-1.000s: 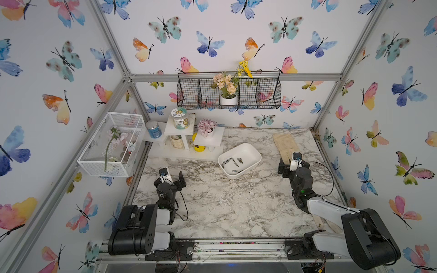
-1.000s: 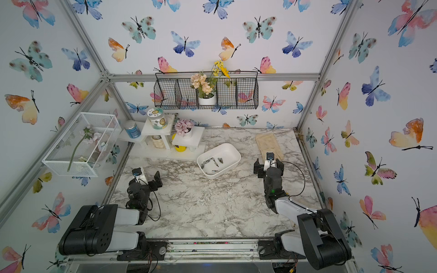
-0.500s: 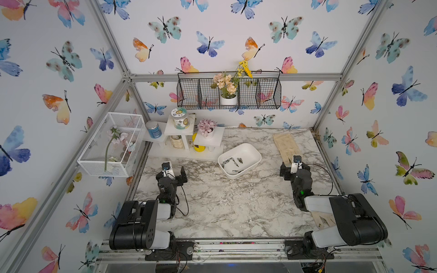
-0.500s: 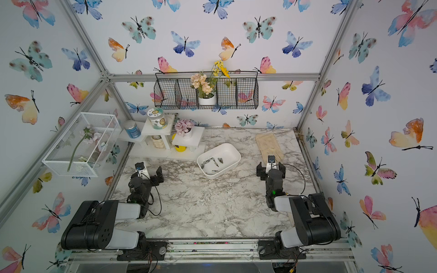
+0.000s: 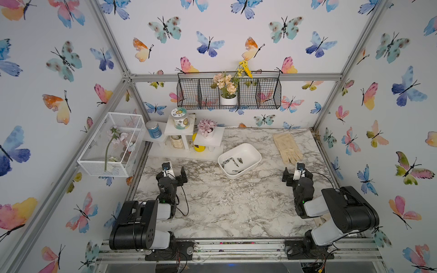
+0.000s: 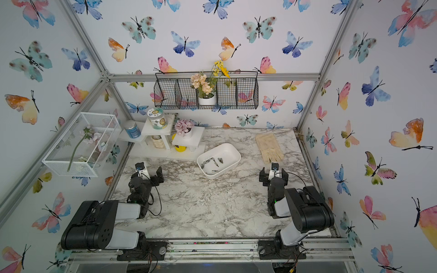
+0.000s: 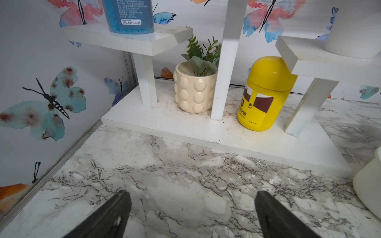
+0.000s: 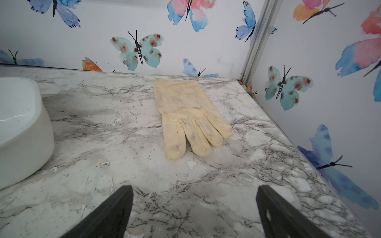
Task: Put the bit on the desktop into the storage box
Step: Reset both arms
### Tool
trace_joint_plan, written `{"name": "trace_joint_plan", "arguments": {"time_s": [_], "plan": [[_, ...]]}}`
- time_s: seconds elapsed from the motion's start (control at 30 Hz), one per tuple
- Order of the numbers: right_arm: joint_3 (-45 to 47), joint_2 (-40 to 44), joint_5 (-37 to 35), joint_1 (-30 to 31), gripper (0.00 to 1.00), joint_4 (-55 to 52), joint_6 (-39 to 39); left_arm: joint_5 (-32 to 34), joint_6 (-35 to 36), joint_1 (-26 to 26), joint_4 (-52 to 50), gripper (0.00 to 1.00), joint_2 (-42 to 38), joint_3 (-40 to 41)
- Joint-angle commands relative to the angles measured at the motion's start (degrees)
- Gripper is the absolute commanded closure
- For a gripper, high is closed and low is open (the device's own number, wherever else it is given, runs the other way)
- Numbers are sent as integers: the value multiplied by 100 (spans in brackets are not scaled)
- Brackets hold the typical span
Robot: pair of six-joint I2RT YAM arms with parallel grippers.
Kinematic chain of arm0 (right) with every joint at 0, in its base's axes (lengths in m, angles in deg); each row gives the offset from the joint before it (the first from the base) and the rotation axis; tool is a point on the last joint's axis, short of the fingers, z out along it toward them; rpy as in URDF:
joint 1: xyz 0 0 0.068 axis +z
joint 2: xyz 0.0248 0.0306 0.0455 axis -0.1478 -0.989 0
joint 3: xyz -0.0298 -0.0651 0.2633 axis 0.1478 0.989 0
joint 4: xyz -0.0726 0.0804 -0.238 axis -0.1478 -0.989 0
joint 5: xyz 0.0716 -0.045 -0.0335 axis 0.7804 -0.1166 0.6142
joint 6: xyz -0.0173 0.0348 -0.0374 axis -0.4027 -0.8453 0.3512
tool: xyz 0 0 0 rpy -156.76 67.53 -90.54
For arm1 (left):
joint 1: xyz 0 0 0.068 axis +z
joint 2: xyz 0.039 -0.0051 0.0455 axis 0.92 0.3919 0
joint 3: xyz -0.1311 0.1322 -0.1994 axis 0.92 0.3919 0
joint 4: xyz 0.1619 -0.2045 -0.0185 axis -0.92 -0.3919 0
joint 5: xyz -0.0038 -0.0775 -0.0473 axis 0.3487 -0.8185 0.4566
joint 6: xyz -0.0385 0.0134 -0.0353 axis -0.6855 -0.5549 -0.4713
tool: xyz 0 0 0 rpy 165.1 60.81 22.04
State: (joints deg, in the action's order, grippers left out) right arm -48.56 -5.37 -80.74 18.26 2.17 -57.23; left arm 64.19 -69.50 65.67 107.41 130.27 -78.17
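The left arm [image 5: 142,219] and right arm [image 5: 343,212] each combine black joint housings, white link covers, looped black cables, a green indicator light and a white wrist camera.

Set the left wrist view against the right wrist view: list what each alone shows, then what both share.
Left wrist only: the open left gripper, white stand, yellow container, cream plant pot, blue jar. Right wrist only: the open right gripper, cream glove. Both: the marble desktop, a side of the storage box, butterfly wallpaper.

White storage box [image 5: 248,152], askew on marbled desktop [image 5: 224,203] — several small metal bits [image 5: 229,161] lying inside
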Motion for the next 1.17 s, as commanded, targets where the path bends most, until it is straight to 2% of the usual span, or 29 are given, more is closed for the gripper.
{"name": "trace_joint_plan", "arguments": {"time_s": [0.0,0.07,0.17,0.3,1.13], "plan": [[-158,-118,84,-113,1,320,-126,-91,74,-32,-39,1,-98,-36],[-295,122,85,-123,1,-465,-235,-94,74,-29,-29,1,-98,-36],[-180,-42,97,-132,2,61,-157,-98,74,-32,-27,1,-98,-31],[-252,102,86,-132,1,-334,-218,-91,74,-28,-38,1,-98,-36],[-243,80,82,-132,1,-260,-194,-108,92,-25,-62,1,-89,-49]]}}
